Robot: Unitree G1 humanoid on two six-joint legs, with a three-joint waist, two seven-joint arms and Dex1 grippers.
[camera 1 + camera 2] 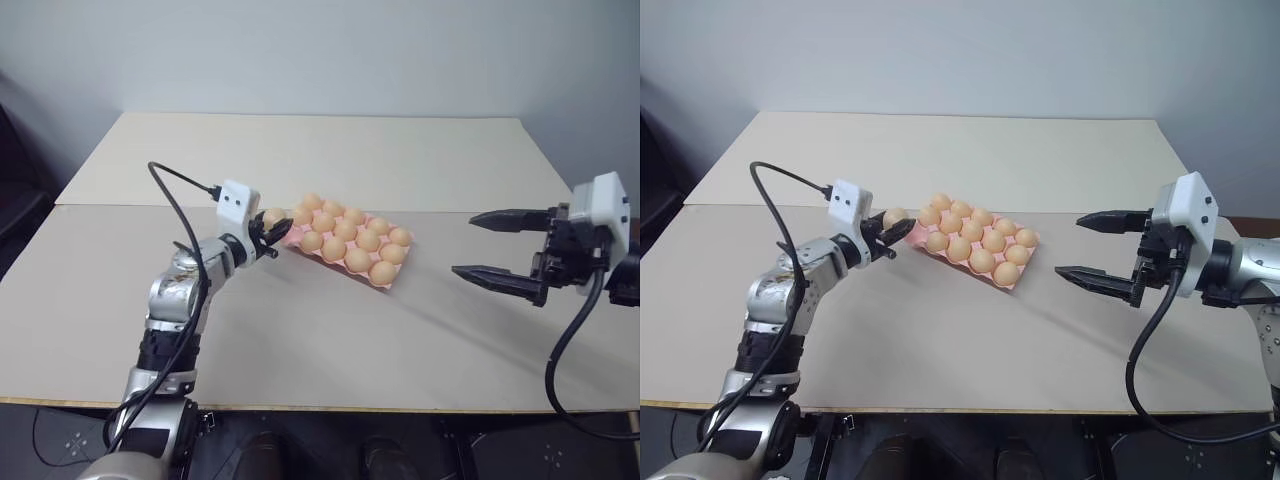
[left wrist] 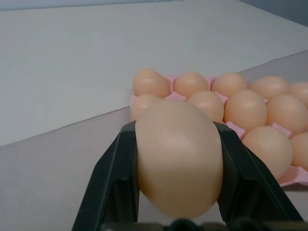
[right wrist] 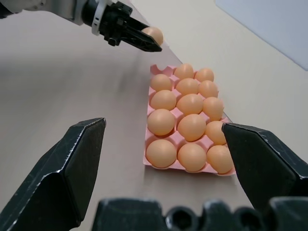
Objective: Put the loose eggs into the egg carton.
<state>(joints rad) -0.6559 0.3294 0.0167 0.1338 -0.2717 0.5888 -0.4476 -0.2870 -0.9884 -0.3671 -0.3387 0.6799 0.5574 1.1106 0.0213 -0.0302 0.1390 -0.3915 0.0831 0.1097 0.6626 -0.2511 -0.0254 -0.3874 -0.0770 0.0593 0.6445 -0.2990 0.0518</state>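
The left gripper [image 1: 892, 226], two black fingers clamped on a smooth pale tan-orange egg [image 1: 894, 216], hangs just left of centre in the head view, carrying its load at the near-left corner of the flat pink moulded egg carton [image 3: 152, 70]. That carton lies at the middle of the frame on the pale beige tabletop [image 1: 940, 340], and fourteen of its fifteen round cups appear to hold eggs; in the right wrist view one corner cup nearest the held egg looks empty. The step in hand seems to be the carry to that last cup. The next move calls for lining the egg over the vacant corner, lowering it without knocking its neighbours, then parting the fingers. At the right of the frame the right gripper [image 1: 1095, 247] hovers above the table, jaws spread wide and holding nothing.
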